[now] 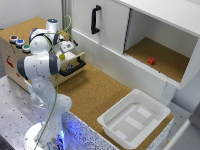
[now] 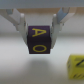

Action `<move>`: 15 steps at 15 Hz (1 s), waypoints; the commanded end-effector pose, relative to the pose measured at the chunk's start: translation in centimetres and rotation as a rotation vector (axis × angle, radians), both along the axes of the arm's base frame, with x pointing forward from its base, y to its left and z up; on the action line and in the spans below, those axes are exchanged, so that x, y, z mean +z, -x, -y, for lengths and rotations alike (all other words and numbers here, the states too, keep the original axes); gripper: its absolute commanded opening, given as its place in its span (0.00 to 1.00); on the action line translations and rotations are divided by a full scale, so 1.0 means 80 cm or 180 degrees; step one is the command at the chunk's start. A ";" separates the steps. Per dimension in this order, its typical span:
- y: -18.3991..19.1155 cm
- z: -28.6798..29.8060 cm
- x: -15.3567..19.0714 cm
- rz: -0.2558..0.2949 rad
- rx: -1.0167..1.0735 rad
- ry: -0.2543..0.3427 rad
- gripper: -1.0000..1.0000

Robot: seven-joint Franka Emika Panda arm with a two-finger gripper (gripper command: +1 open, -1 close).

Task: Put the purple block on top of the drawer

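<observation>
Purple block (image 2: 39,40) in claw (image 2: 39,31) (yellow block (image 2: 76,66) near).

The purple block (image 2: 39,40) (a cube with yellow letters on its faces) sits upright between the two fingers (image 2: 19,21), which press its sides. The drawer (image 1: 70,64), a light wooden unit with a black bar handle and three round coloured buttons on top, is pulled open.

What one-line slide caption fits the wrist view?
Gripper fingers flank a dark purple block with yellow letters, a yellow lettered cube lying nearby.
</observation>
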State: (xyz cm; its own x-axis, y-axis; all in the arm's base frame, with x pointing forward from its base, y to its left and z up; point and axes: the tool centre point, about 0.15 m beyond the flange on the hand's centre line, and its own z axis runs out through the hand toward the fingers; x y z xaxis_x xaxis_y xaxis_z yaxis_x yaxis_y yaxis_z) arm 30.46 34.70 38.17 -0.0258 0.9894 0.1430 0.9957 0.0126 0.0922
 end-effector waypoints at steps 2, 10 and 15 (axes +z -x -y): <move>-0.023 -0.064 0.120 0.0260 0.0127 0.0179 0.00; -0.017 -0.141 0.120 0.0239 0.0445 0.0195 0.00; -0.005 -0.112 0.108 0.0394 0.0482 -0.0173 0.00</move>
